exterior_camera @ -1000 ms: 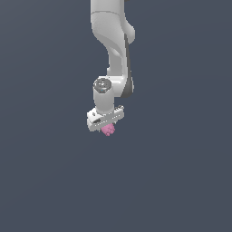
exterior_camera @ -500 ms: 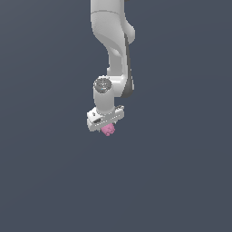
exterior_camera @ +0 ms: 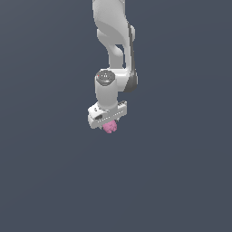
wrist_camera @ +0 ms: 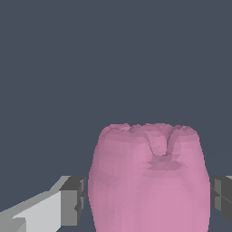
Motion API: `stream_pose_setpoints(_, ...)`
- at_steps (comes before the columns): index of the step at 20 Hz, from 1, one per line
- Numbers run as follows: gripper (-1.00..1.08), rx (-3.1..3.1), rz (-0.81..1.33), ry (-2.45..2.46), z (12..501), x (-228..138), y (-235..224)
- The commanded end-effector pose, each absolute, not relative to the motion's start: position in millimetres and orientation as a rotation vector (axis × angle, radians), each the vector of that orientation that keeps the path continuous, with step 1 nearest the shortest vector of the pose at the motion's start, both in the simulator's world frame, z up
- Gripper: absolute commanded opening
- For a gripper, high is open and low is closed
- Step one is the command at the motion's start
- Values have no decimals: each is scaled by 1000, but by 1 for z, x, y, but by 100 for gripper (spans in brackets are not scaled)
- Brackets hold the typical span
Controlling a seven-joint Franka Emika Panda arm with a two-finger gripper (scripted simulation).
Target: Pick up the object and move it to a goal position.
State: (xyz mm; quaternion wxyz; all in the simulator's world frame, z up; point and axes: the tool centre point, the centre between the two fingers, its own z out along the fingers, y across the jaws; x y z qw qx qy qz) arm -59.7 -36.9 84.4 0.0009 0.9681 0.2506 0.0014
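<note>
The white arm (exterior_camera: 113, 41) descends from the top edge of the exterior view and ends in the gripper (exterior_camera: 108, 124), which points downward near the middle of the view. The pink object (exterior_camera: 109, 127) sits directly under the gripper body, projecting a little below it, and is narrower than the gripper's white crossbar.

In the wrist view, the pink object (wrist_camera: 149, 179) fills the space between the two fingers (wrist_camera: 72, 201), with a dark pad pressed against or just beside each of its flanks. The gripper is closed onto the object, parted only as far as the object's width. The object's far end shows several rounded lobes with a crease between them.

Behind it, only uniform dark grey background is visible; no supporting surface can be distinguished in either view.
</note>
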Motion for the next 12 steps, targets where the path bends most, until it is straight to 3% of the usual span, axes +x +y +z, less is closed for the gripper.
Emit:
stream_pose_setpoints(1, -100, 3039, 5, 788, 102, -56, -30)
stream_pose_setpoints(12, -100, 3039, 4, 789, 209, -35, 8)
